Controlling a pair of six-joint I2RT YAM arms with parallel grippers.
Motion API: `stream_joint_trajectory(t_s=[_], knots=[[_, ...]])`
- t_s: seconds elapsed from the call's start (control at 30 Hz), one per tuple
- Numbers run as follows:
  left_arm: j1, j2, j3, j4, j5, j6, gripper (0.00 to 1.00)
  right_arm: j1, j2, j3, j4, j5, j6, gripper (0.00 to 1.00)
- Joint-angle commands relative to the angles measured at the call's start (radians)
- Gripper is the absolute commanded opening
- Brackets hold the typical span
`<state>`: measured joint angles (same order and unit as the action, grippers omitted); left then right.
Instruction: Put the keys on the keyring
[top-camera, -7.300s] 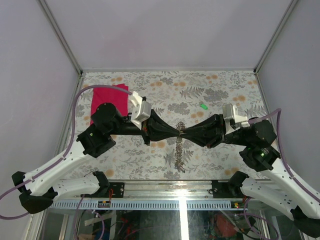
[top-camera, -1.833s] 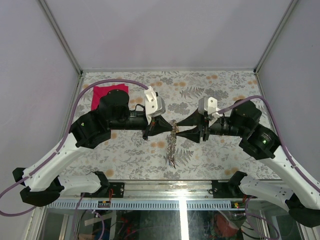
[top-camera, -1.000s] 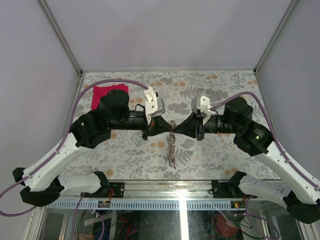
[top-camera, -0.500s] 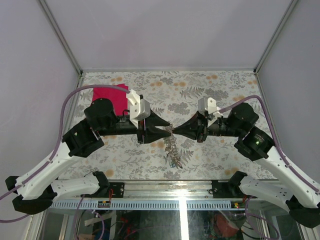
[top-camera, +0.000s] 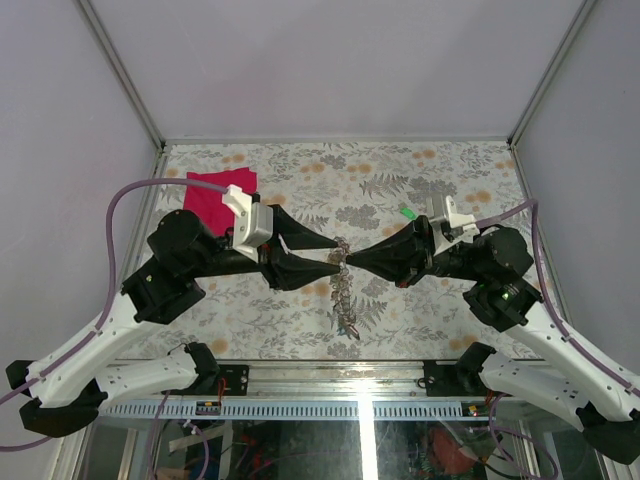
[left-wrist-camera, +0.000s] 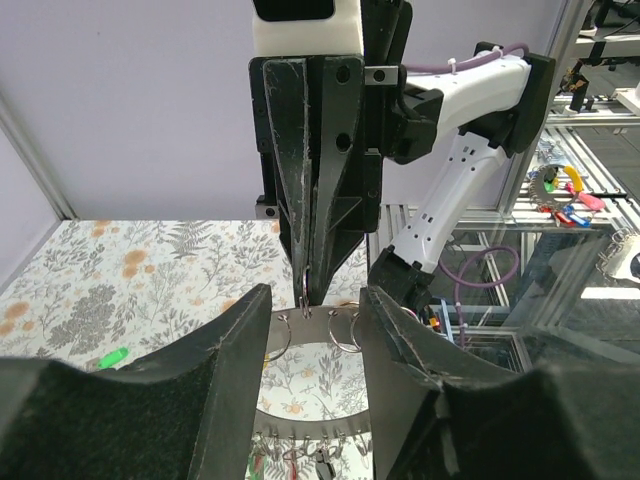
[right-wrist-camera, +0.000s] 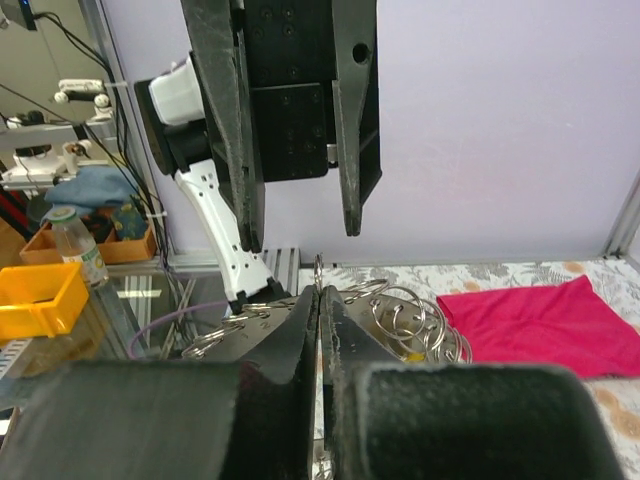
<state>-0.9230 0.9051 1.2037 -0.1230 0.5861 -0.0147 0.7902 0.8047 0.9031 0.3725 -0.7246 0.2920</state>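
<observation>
Found keyring (top-camera: 344, 288) mid-scene above tabletop (top-camera: 450, 170), pinched by its top loop in clenched right hand (top-camera: 352, 258), long axis trailing toward near edge. Noted left hand (top-camera: 334, 256) released, jaws straddling that loop from the left. Spotted green key (top-camera: 407, 213) loose, just beyond right hand; likely reachable by that arm first.

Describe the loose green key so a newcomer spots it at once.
On the floral tabletop in the overhead view, find the right gripper. Just past its far side lies the green key, tiny and alone on the table, unlike the bunch of keys hanging at the gripper's tip.
</observation>
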Motion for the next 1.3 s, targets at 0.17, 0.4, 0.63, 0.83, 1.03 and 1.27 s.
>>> stream_joint_trajectory(t_s=[0.17, 0.4, 0.63, 0.83, 1.03, 1.27], knots=[[-0.004, 0.013, -0.004, 0.107, 0.035, -0.026, 0.4, 0.001, -0.019, 0.019, 0.242, -0.013, 0.082, 0.0], [-0.004, 0.028, -0.002, 0.128, 0.046, -0.04, 0.35, 0.001, -0.009, 0.031, 0.241, -0.04, 0.082, 0.0], [-0.004, 0.044, 0.005, 0.14, 0.052, -0.044, 0.3, 0.001, -0.01, 0.031, 0.231, -0.043, 0.073, 0.0], [-0.004, 0.051, 0.005, 0.131, 0.056, -0.044, 0.26, 0.001, -0.011, 0.037, 0.226, -0.042, 0.069, 0.0], [-0.004, 0.06, 0.018, 0.099, 0.054, -0.034, 0.01, 0.001, -0.012, 0.04, 0.222, -0.045, 0.067, 0.0], [-0.004, 0.072, 0.046, 0.048, 0.045, -0.028, 0.0, 0.001, -0.019, 0.051, 0.175, -0.047, 0.038, 0.0]])
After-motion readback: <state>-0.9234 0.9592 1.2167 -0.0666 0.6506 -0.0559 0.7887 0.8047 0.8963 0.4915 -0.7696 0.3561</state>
